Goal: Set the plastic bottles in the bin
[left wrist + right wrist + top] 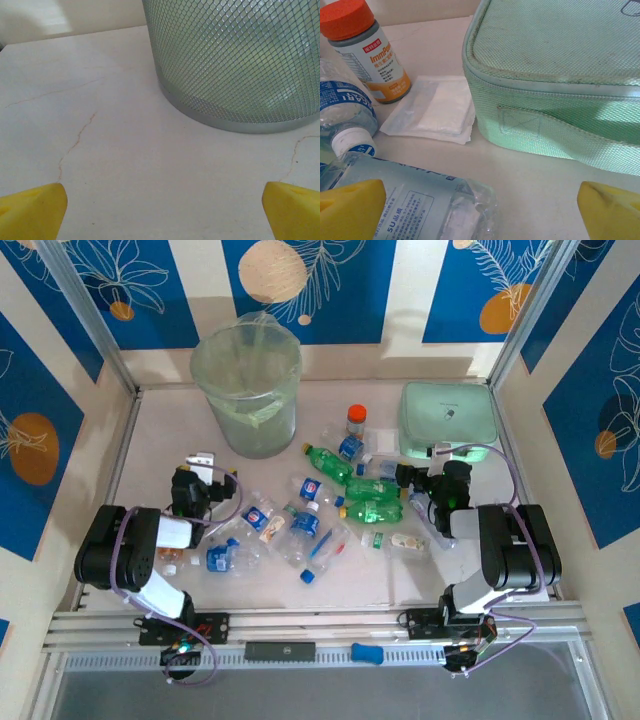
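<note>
Bin (235, 60): pale green, fine diamond mesh. Tabletop (125, 150): off-white, thin brown veins. Plastic bottles (304, 525): clear with blue labels and caps; some green. Jar (365, 50): orange cap, white-and-orange label. Case (560, 45): mint green, woven texture. Left claw (162, 215) and right claw (480, 210): yellow fingertips. Walls (340, 290): blue panels, white leaf lines.

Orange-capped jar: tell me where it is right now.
In the top view the jar stands far of centre, between the bin and the mint case, just beyond the bottles; the right wrist view has it upper left, beside a white packet.
</note>
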Robot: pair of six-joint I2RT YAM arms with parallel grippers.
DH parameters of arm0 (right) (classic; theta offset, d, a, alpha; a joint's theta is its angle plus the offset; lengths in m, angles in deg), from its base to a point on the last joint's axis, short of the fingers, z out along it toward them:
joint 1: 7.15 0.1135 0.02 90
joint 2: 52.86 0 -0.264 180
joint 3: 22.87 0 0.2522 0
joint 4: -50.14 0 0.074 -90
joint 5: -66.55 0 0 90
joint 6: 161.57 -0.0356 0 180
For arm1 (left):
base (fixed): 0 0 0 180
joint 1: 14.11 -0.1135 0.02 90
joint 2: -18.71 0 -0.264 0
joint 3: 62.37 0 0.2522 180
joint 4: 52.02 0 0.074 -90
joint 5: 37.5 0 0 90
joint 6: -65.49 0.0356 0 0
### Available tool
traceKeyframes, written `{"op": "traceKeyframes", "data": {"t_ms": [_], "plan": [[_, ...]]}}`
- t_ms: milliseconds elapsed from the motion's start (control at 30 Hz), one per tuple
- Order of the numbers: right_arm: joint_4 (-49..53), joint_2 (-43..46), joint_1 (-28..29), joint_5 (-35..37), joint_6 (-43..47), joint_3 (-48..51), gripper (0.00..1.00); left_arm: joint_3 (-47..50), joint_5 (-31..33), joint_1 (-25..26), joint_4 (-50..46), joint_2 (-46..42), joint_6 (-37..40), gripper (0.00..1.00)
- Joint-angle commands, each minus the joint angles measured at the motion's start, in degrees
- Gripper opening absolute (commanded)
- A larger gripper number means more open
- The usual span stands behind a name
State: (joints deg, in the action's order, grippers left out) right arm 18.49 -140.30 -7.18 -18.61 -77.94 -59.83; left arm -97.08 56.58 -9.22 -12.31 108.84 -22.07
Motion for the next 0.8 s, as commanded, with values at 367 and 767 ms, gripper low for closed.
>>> {"op": "traceKeyframes", "data": {"t_ms": [367,767], "plan": [[-0.1,0.2,0.0,-1.0,0.7,-1.0,0.99,-0.5,0.3,-0.4,0.6,-0.4,0.4,1.0],[0.3,0.1,-0.2,-1.3,0.7,-1.3,0.99,-1.0,-0.3,-0.6,-0.2,-0.3,0.1,1.0]]}}
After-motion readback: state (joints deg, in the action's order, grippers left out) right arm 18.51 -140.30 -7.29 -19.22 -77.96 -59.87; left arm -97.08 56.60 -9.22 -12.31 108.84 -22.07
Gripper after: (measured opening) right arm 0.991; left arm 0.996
